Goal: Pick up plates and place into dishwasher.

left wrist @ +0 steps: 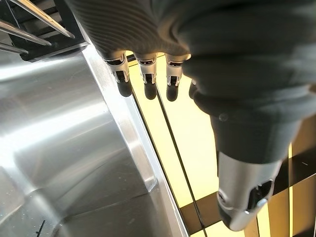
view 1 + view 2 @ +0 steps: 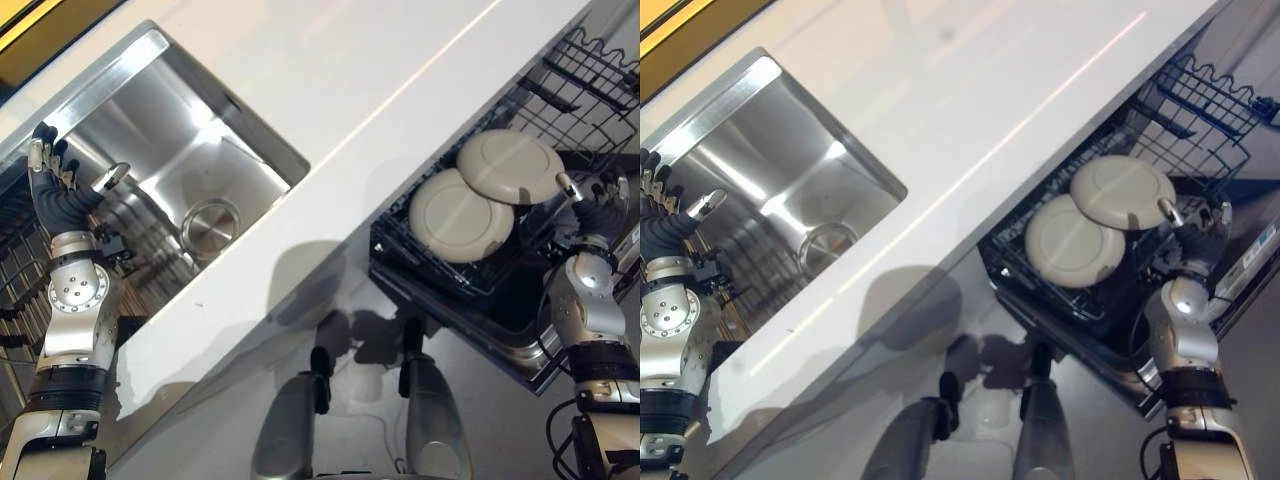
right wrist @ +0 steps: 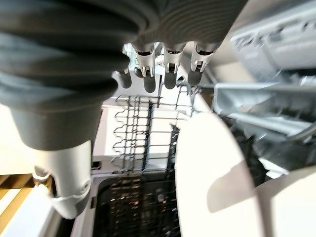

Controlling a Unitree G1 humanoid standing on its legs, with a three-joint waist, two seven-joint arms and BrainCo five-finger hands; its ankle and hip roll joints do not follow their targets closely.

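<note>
Two round beige plates lie overlapping in the dishwasher's dark wire rack [image 2: 590, 70]: the upper plate [image 2: 510, 165] and the lower plate [image 2: 460, 215]. My right hand [image 2: 598, 210] hovers just right of the upper plate's rim, open and holding nothing. In the right wrist view its fingers [image 3: 168, 64] point straight over the rack, with a plate [image 3: 212, 173] close beside them. At the far left my left hand [image 2: 55, 190] is raised and open over the steel sink's [image 2: 180, 130] edge. Its fingers [image 1: 145, 74] hold nothing.
A white countertop [image 2: 350, 110] runs diagonally between the sink and the dishwasher. The sink has a round drain [image 2: 212, 225]. A dark wire rack [image 2: 20, 260] stands left of the sink. The pulled-out dishwasher's steel front edge [image 2: 500, 340] juts below the rack.
</note>
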